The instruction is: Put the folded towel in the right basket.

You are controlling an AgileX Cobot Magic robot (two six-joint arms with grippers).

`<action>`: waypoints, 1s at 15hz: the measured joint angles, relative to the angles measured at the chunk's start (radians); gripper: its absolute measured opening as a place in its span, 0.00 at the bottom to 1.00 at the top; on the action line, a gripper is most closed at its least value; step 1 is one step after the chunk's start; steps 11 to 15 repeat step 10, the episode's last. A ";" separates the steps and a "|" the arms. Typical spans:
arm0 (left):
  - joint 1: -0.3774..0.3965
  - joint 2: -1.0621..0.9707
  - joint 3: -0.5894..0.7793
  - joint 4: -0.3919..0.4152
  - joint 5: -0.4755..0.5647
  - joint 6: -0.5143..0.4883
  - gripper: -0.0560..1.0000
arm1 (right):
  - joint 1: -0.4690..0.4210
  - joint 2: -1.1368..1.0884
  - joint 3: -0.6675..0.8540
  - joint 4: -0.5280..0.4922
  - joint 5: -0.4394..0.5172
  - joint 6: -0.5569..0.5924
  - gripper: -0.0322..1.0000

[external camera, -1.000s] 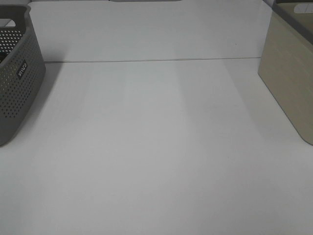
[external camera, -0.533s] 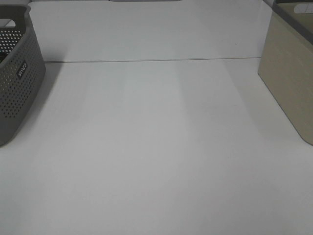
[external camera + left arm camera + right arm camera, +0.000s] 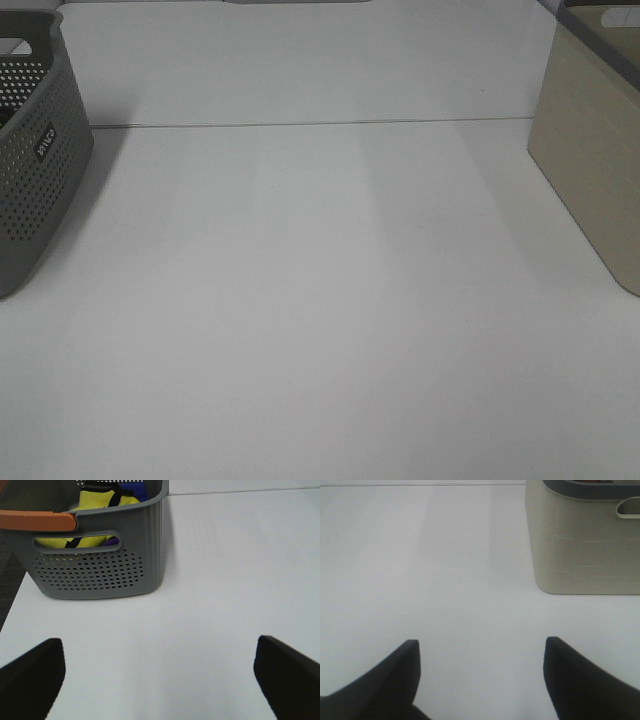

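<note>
The right basket (image 3: 595,160) is beige with a grey rim and stands at the table's right edge; it also shows in the right wrist view (image 3: 585,540). A grey perforated basket (image 3: 30,150) stands at the left edge; in the left wrist view (image 3: 100,565) it holds yellow and blue cloth (image 3: 102,500). No folded towel lies on the table. My left gripper (image 3: 157,672) is open and empty above the table near the grey basket. My right gripper (image 3: 480,672) is open and empty, short of the beige basket. Neither gripper shows in the exterior view.
The white table (image 3: 320,300) has a seam line (image 3: 300,124) running across its far part. An orange handle (image 3: 35,521) lies across the grey basket's rim. The table's left edge (image 3: 12,605) drops off beside that basket.
</note>
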 joint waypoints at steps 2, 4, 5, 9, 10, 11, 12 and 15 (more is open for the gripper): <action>0.000 0.000 0.000 0.000 0.000 0.000 0.98 | 0.000 0.000 0.000 0.000 0.000 0.000 0.67; 0.000 0.000 0.000 0.000 0.000 0.000 0.98 | 0.000 0.000 0.000 0.000 0.000 0.000 0.67; 0.000 0.000 0.000 0.000 0.000 0.000 0.98 | 0.000 0.000 0.000 0.000 0.000 0.000 0.67; 0.000 0.000 0.000 0.000 0.000 0.000 0.98 | 0.000 0.000 0.000 0.000 0.000 0.000 0.67; 0.000 0.000 0.000 0.000 0.000 0.000 0.98 | 0.000 0.000 0.000 0.000 0.000 0.000 0.67; 0.000 0.000 0.000 0.000 0.000 0.000 0.98 | 0.000 0.000 0.000 0.000 0.000 0.000 0.67; 0.000 0.000 0.000 0.000 0.000 0.000 0.98 | 0.000 0.000 0.000 0.000 0.000 0.000 0.67; 0.000 0.000 0.000 0.000 0.000 0.000 0.98 | 0.000 0.000 0.000 0.000 0.000 0.000 0.67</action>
